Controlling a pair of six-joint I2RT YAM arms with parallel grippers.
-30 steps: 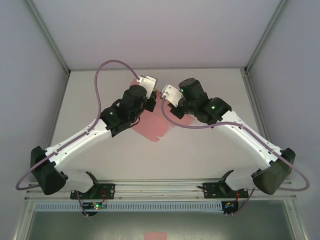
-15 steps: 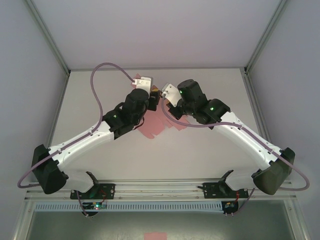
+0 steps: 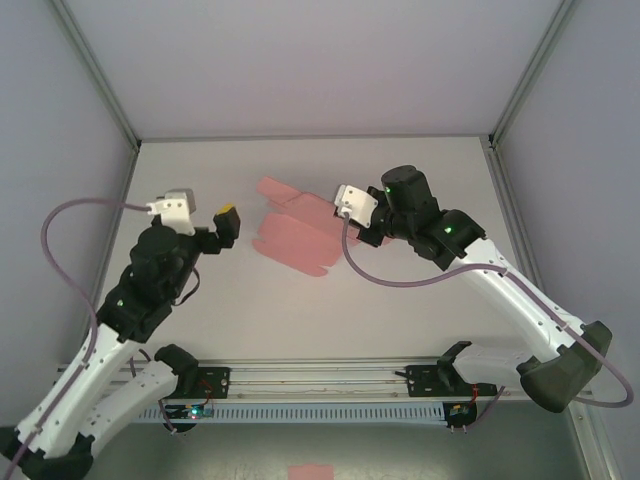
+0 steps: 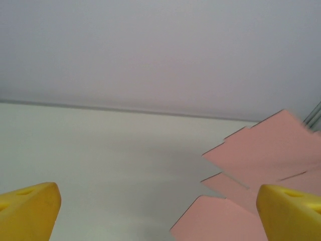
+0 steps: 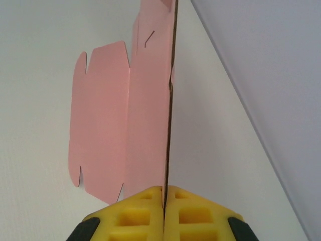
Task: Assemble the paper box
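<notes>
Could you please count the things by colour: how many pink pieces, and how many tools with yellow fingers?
Pink pieces: 2, the paper box and a small rectangle
Yellow-fingered tools: 2, left tool and right tool
Total: 4

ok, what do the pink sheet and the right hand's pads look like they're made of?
The paper box: thin matte pink card, probably paperboard; die-cut flaps, crease lines, and very thin seen edge-on. Pads of the right hand: yellow, matte, moulded with square recesses; likely plastic or rubber, can't tell which.
</notes>
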